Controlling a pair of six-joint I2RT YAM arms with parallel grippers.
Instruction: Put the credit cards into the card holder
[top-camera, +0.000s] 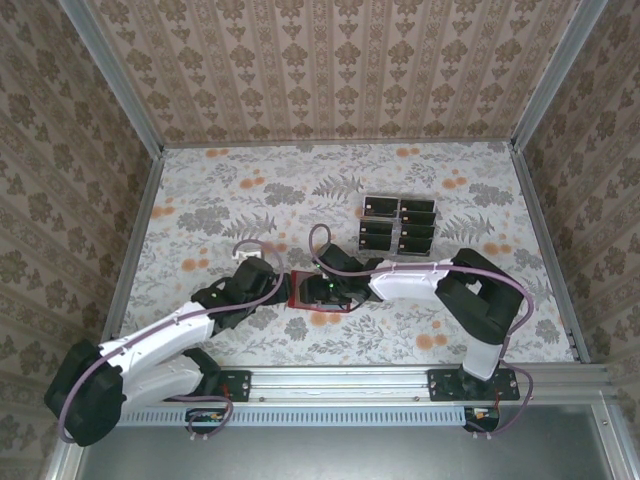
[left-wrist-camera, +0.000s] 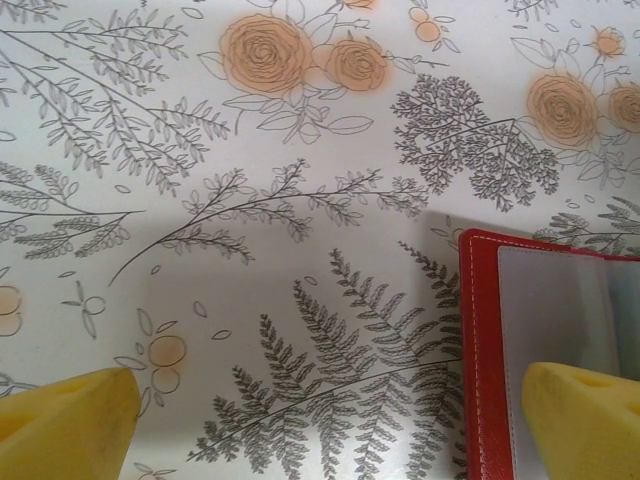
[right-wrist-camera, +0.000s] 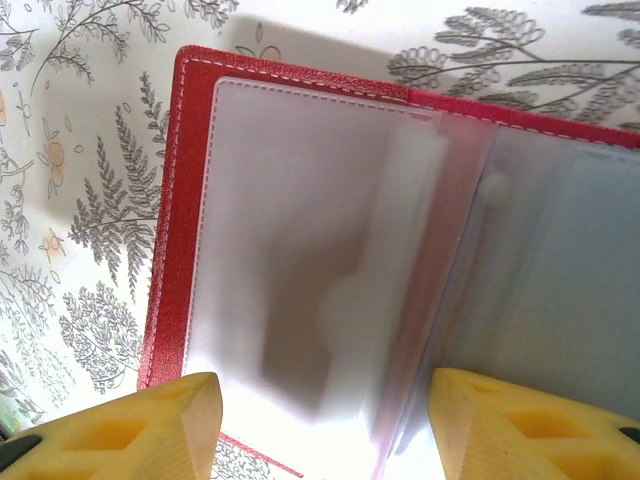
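Open card holder (right-wrist-camera: 300, 250), light and floppy
The left tool (left-wrist-camera: 330, 410) is open at its edge, the right tool (right-wrist-camera: 320, 420) open above it; thin credit cards (top-camera: 398, 224) likely need an edge grip.

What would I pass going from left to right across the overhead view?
The left arm's base → card holder → credit cards → right arm's shoulder.

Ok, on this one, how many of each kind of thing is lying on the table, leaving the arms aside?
Black credit cards: 8, as best the tightly packed two-column block lets me count
Red card holder: 1, lying open
Total: 9
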